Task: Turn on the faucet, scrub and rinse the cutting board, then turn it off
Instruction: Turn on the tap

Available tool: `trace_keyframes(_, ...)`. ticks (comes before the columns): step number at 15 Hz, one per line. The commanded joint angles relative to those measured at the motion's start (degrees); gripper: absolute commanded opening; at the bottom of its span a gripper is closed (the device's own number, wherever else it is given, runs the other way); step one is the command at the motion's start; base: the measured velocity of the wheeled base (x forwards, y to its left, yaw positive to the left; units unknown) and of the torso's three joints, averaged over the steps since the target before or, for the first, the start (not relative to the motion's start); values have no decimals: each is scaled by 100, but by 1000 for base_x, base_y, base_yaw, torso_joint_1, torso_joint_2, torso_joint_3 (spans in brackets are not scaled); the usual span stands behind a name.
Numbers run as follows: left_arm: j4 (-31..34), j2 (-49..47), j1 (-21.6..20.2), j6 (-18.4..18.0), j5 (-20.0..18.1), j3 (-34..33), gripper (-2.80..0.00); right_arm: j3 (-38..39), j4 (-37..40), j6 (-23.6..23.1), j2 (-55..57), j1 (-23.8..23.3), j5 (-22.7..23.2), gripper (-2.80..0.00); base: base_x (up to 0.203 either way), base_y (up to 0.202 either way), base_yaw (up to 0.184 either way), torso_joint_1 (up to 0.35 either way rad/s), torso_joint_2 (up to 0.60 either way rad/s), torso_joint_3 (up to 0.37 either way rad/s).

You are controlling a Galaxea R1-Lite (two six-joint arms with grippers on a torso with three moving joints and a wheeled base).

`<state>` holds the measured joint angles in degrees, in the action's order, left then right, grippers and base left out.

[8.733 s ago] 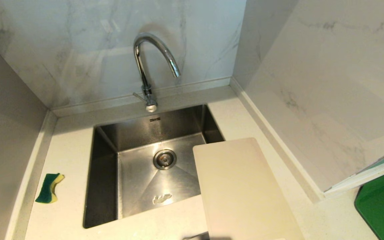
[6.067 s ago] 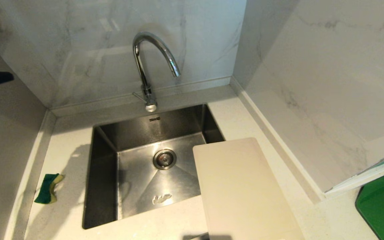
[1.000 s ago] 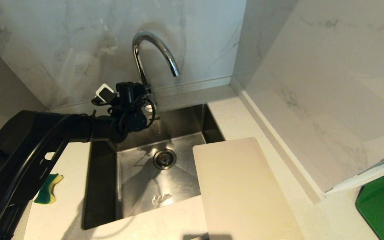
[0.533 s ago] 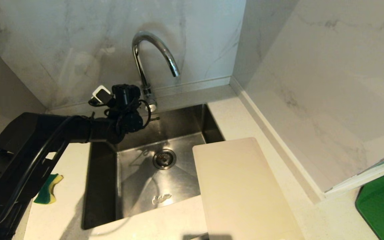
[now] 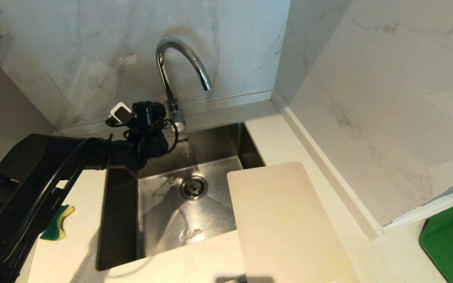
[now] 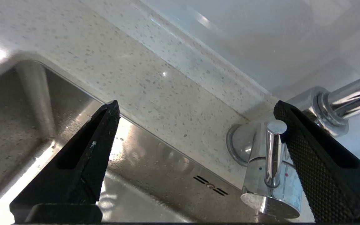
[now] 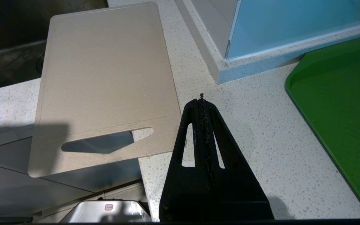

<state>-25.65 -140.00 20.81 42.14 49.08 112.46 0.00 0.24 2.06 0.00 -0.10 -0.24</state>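
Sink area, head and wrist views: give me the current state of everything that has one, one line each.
faucet: off, no water running from the spout.
faucet lever: untouched, between the open jaws.
left gripper: open, at the faucet base.
right gripper: shut, empty, parked over the counter.
cutting board: flat on the counter, one corner overhanging the sink, looks dry.
sink: empty, drain unplugged.
sponge: lying unused on the counter.

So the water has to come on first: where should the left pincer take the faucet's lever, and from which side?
Grip the lever, the thin rod on the faucet base, near its rounded free end. Come from the sink side, as the open left pincer is: one finger already flanks it.
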Motion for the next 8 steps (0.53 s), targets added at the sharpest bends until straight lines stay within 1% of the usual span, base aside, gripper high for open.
trace_keyframes(1, 33, -19, -17, 23, 31, -13, 0, 9, 2, 5, 0, 1, -2, -280, 0, 0, 0, 0, 0, 0)
trace_keyframes(8, 38, 25, 81, 33, 66, -308, 0, 9, 2, -4, 0, 1, -2, -280, 0, 0, 0, 0, 0, 0)
